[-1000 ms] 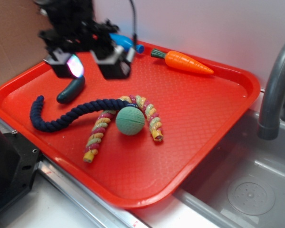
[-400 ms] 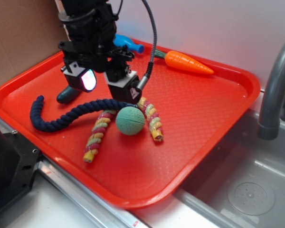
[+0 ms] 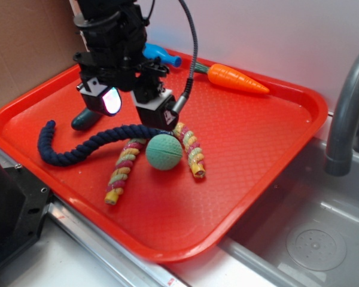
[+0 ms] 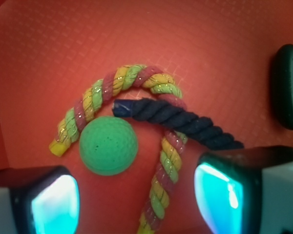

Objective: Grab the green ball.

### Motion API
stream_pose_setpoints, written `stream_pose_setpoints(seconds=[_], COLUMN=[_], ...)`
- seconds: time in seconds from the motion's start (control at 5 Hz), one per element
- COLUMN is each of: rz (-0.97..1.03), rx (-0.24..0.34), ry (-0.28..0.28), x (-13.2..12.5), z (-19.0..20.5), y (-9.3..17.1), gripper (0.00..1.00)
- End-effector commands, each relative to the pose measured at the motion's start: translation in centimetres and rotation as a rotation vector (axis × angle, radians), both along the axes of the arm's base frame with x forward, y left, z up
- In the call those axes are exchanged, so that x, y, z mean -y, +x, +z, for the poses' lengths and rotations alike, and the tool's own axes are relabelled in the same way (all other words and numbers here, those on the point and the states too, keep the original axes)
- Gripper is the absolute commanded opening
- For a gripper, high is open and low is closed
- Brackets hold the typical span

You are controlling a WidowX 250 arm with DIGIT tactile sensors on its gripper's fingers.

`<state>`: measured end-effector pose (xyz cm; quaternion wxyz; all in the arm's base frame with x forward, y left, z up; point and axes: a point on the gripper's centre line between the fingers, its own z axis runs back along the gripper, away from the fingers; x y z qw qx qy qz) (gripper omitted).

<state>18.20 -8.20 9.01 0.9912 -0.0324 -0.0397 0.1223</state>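
Because the green ball [image 3: 164, 152] sits tucked inside the arch of the multicoloured twisted rope [image 3: 127, 162], with the end of the navy rope [image 3: 78, 149] lying just beside it, a careless descent looks likely to catch cord instead of ball. The gripper [image 3: 133, 106] hangs above and behind the ball with its fingers spread wide and nothing between them; in the wrist view the two glowing pads [image 4: 55, 204] frame the lower edge, the ball [image 4: 108, 145] lying nearer the left one than the middle. If the fingers come straight down from here, one may land on the navy rope [image 4: 178, 122] or the striped rope [image 4: 161, 165] and pinch that, or nudge the ball so it rolls off across the red tray [image 3: 257, 143]. A round ball also squirts free if it is squeezed off-centre.

The ball is matte teal-green, spherical, with faint dimples and fine lines, and looks rubbery. Both ropes are thick twisted cord: one dark blue and snaking, the other banded pink, yellow and green and bent like a horseshoe. The tray is glossy plastic with a fine diamond texture and a raised rim. Further back lie a smooth orange carrot toy [image 3: 233, 78], a dark green curved toy [image 3: 85, 118] and a partly hidden blue object [image 3: 161, 55].
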Motion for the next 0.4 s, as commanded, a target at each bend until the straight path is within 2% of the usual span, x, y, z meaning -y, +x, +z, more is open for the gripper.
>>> stream_pose_setpoints(seconds=[0.0,0.2], rz=[-0.001,0.200], rx=[0.032,-0.075], ry=[-0.005,0.045], x=[0.2,2.9], z=[0.8,-3.4], y=[0.7,-2.5], gripper=[1.00,1.00])
